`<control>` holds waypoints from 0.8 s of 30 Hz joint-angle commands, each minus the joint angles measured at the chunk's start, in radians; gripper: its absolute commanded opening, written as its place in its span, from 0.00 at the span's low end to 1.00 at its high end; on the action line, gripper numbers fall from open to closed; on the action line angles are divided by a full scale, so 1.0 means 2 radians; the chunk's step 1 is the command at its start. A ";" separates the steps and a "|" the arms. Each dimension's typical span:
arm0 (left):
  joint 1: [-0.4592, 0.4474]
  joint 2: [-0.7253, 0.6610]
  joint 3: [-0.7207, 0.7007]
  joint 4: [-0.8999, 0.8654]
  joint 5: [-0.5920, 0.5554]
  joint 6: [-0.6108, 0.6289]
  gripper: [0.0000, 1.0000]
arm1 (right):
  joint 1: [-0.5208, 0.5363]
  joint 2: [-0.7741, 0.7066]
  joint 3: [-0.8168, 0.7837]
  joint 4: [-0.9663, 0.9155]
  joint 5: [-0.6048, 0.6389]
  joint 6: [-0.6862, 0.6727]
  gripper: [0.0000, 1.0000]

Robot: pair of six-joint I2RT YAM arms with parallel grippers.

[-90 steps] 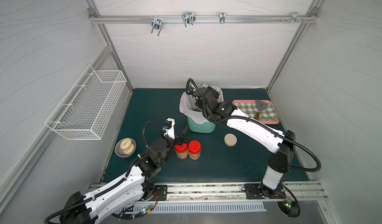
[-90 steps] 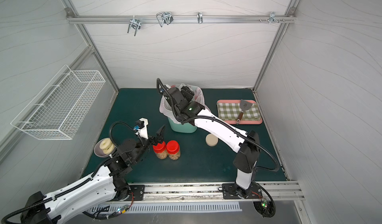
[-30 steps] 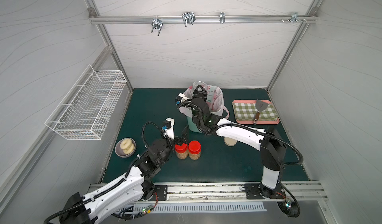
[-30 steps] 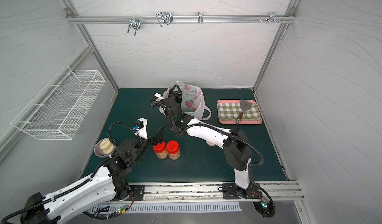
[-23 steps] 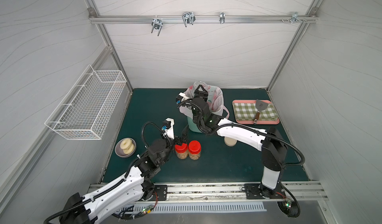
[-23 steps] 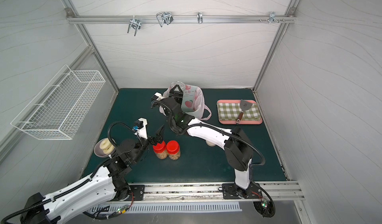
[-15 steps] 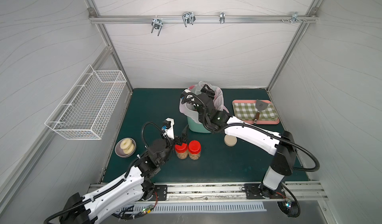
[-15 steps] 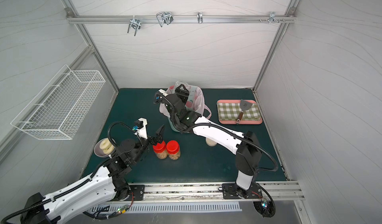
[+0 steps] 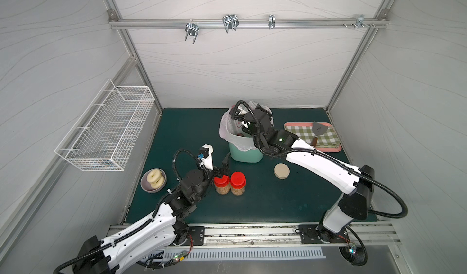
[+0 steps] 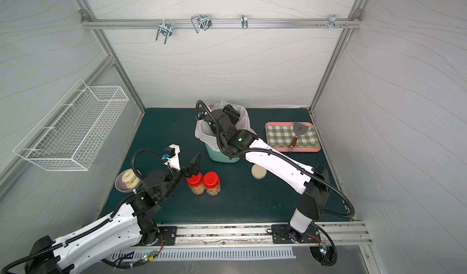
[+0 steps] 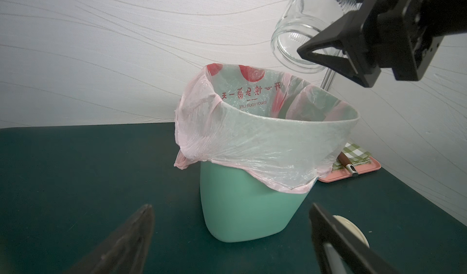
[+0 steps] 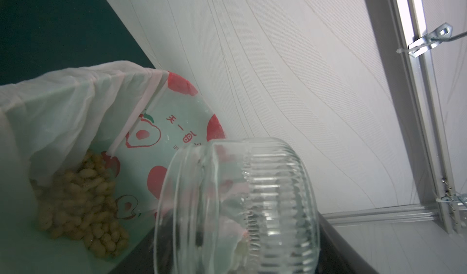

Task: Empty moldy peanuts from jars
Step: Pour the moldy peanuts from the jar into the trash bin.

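Observation:
My right gripper is shut on a short, wide clear jar, which lies tipped with its mouth toward the mint-green bin below. Through the glass the jar looks almost empty. Moldy peanuts lie heaped inside the bin's pink printed bag. Two jars with red lids stand upright with kernels inside, side by side in front of the bin. My left gripper hangs open just behind the left one, holding nothing; its dark fingertips face the bin.
A beige lid lies flat on the green mat right of the red-lidded jars. A pink tray with a checked cloth and a spatula sits at the back right. A bowl of donuts stands at the left edge. A wire basket hangs on the left wall.
My right arm has swung its forearm out to the right and carried the tipped jar a little rightward over the bin. The left arm and the red-lidded jars have not moved.

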 commanded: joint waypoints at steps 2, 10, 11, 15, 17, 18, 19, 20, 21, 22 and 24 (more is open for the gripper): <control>0.003 -0.002 0.000 0.012 -0.002 0.000 0.97 | -0.003 -0.019 0.005 0.004 -0.016 0.032 0.00; 0.003 -0.002 0.001 0.012 -0.003 0.002 0.97 | -0.059 -0.059 0.018 -0.090 -0.153 0.183 0.00; 0.003 0.000 0.001 0.012 -0.003 0.001 0.97 | -0.070 -0.067 0.017 -0.098 -0.177 0.203 0.00; 0.004 0.000 0.001 0.012 -0.002 0.000 0.97 | -0.111 -0.096 0.010 -0.116 -0.260 0.267 0.00; 0.004 0.000 0.001 0.012 -0.001 -0.001 0.97 | -0.130 -0.107 0.003 -0.119 -0.293 0.289 0.00; 0.003 0.000 0.001 0.012 0.000 -0.002 0.97 | -0.140 -0.113 -0.001 -0.119 -0.311 0.299 0.00; 0.003 0.001 0.001 0.012 0.000 -0.002 0.97 | -0.148 -0.118 -0.004 -0.118 -0.327 0.308 0.00; 0.004 0.002 0.002 0.013 0.000 -0.001 0.97 | -0.158 -0.123 -0.007 -0.117 -0.345 0.318 0.00; 0.003 0.003 0.002 0.013 0.001 -0.002 0.97 | -0.165 -0.127 -0.011 -0.116 -0.358 0.327 0.00; 0.004 0.004 0.003 0.012 0.001 -0.002 0.97 | -0.171 -0.131 -0.012 -0.116 -0.368 0.335 0.00; 0.003 0.007 0.003 0.014 0.003 -0.004 0.97 | -0.178 -0.136 -0.016 -0.116 -0.387 0.344 0.00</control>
